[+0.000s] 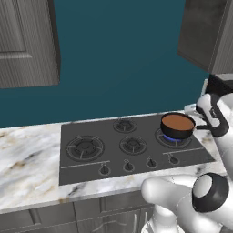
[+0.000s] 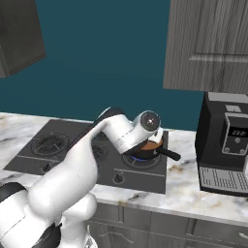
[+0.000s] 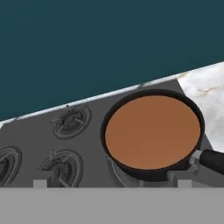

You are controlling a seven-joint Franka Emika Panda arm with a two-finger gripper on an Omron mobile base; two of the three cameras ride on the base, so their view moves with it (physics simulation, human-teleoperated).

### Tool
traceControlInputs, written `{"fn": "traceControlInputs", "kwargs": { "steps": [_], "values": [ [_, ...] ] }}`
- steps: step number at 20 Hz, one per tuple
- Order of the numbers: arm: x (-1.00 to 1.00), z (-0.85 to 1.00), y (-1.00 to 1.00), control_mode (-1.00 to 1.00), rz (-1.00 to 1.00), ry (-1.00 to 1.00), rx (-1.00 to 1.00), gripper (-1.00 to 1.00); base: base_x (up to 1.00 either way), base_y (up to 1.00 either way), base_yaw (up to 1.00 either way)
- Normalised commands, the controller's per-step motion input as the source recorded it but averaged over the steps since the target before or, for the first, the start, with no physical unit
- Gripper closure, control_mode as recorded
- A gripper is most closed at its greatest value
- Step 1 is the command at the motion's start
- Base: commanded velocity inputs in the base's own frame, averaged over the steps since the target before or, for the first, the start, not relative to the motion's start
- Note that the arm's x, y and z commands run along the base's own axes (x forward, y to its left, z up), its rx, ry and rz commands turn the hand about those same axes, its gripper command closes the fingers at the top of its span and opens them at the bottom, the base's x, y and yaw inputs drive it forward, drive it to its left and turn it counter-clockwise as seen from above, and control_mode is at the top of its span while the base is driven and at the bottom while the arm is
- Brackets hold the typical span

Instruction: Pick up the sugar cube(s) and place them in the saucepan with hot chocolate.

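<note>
The saucepan with hot chocolate [image 1: 177,125] sits on the stove's right burner, a small dark pan full of smooth brown liquid. The hand view looks down into the saucepan [image 3: 153,133] from close by, with its black handle [image 3: 213,160] running off to the lower right. My gripper [image 3: 111,184] is open, its two tips far apart at the bottom of that view with nothing held between them. In the right base view my arm covers most of the saucepan [image 2: 152,146], leaving the handle [image 2: 170,154] showing. The sugar cubes are out of view.
A blue flame [image 1: 174,139] burns under the pan. The black stove [image 1: 91,161] has several burners and a row of knobs [image 1: 129,166] along its front, set in a marble counter [image 1: 27,164]. A black coffee machine [image 2: 225,145] stands right of the stove. Cabinets hang above.
</note>
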Motion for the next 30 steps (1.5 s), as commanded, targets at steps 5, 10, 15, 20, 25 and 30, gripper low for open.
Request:
{"fn": "traceControlInputs", "kwargs": {
  "steps": [5,10,15,20,25,30],
  "values": [
    [-0.62,0.84,0.78,-1.0,-0.05,0.0,-0.25,-1.0,0.0,0.0,0.0],
    [-0.61,0.73,0.72,-1.0,-0.02,0.01,-0.22,-1.0,0.0,0.0,0.0],
    [-0.97,0.2,0.58,-1.0,-0.01,0.0,-0.12,-1.0,0.0,0.0,0.0],
    [-0.62,0.45,0.56,-1.0,-0.03,-0.09,-0.06,-1.0,0.0,0.0,0.0],
    [-0.46,0.44,0.24,-1.0,-0.07,-0.17,0.0,-1.0,0.0,0.0,0.0],
    [-0.55,0.42,0.02,-1.0,-0.04,-0.19,0.03,-1.0,0.0,0.0,0.0]
  ]
}}
